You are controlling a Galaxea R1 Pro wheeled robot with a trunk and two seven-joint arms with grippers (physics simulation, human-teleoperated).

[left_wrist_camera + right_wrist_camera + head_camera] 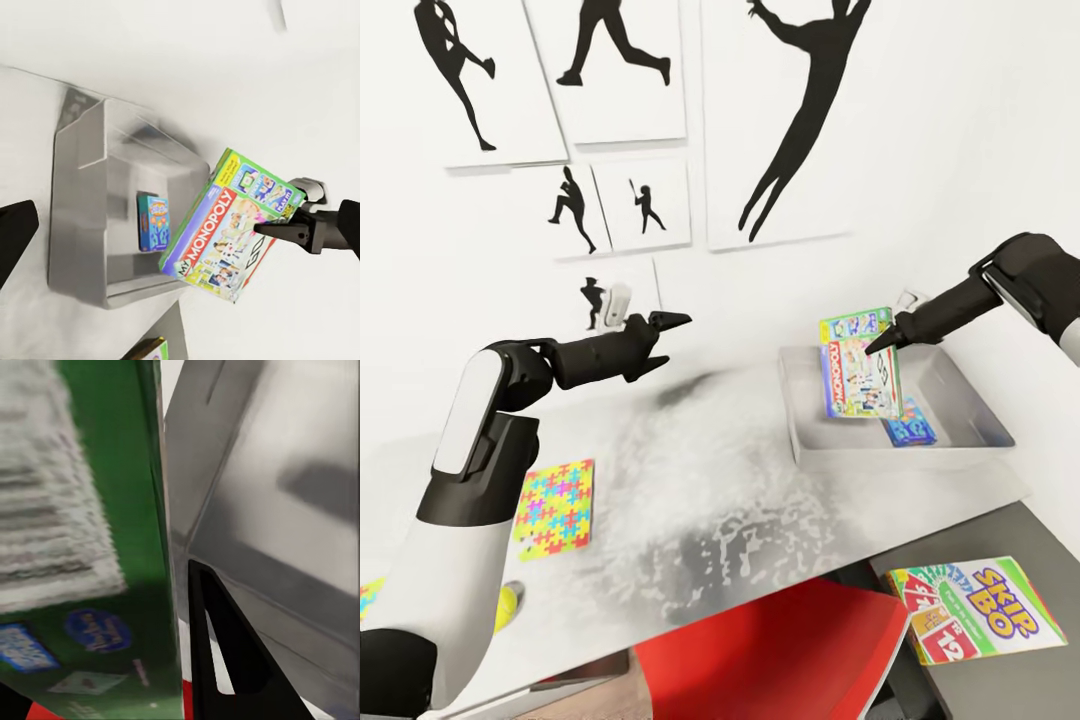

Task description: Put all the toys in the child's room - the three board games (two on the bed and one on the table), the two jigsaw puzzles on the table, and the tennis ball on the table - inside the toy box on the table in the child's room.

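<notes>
over the toy box [960, 405] at the table's [740, 520] far right corner, my right gripper [882, 342] pinches the monopoly box [860, 378]; blue game [909, 424] beneath. left gripper [670, 322] wide open, empty; puzzle [556, 507] near left edge.

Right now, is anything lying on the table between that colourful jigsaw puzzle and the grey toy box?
No. In the head view, the tabletop between the jigsaw puzzle and the toy box is bare.
</notes>
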